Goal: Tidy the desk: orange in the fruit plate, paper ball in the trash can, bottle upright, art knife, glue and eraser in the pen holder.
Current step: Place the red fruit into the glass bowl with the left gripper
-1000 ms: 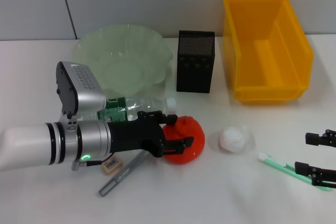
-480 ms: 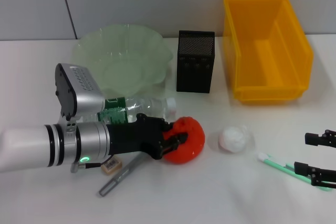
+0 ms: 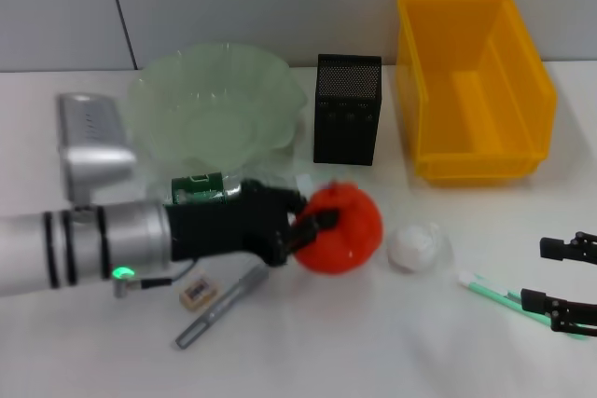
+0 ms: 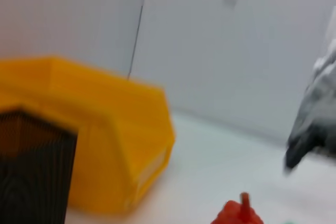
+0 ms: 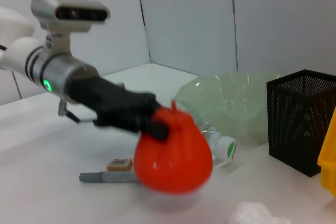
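Now glossy red-orange orange (image 3: 343, 227), stem upward, clamped in left claw (image 3: 308, 227), off the table

The orange (image 3: 343, 228), glossy red-orange with a stem, hangs clear of the desk beside the lying clear bottle (image 3: 210, 187); the white paper ball (image 3: 415, 246) lies near it.

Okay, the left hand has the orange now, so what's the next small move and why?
Probably carry it back and left toward the fruit plate. The left hand is shut on the orange, which the right wrist view shows lifted off the table. The plate lies behind the hand, past the lying bottle, so keep the orange high enough to pass over both. The right hand sits idle.
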### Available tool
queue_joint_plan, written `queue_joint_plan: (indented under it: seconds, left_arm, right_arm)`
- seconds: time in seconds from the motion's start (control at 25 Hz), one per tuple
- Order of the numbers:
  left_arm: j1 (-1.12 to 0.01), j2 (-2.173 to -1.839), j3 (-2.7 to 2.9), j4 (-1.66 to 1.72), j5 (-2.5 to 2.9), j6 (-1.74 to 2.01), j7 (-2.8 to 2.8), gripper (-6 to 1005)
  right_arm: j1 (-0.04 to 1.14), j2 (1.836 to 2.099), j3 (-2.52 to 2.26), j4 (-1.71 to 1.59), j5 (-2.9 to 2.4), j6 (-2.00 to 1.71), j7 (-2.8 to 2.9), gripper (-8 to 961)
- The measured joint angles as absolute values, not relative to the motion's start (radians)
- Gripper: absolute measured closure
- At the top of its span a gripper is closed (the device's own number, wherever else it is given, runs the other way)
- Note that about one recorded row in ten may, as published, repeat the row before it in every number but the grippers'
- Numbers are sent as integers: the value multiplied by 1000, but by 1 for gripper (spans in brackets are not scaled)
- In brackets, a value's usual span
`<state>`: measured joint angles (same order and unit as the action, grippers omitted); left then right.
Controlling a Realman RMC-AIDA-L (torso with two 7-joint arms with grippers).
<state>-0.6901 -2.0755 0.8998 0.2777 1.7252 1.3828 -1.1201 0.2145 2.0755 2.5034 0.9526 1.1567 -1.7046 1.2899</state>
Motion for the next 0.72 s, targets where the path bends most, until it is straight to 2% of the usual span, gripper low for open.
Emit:
queue_joint_plan:
  seconds: [0.32, 0.72]
  left_arm:
    - [-597, -2069, 900, 471, 1449, 1439, -1176, 879]
    - [-704, -2076, 909, 441, 1382, 1010, -1140, 938]
  right_arm:
    - [212, 2076, 2499, 944, 1157, -1708, 1284, 188]
    - [212, 2077, 2495, 928, 1150, -1713, 1280, 189]
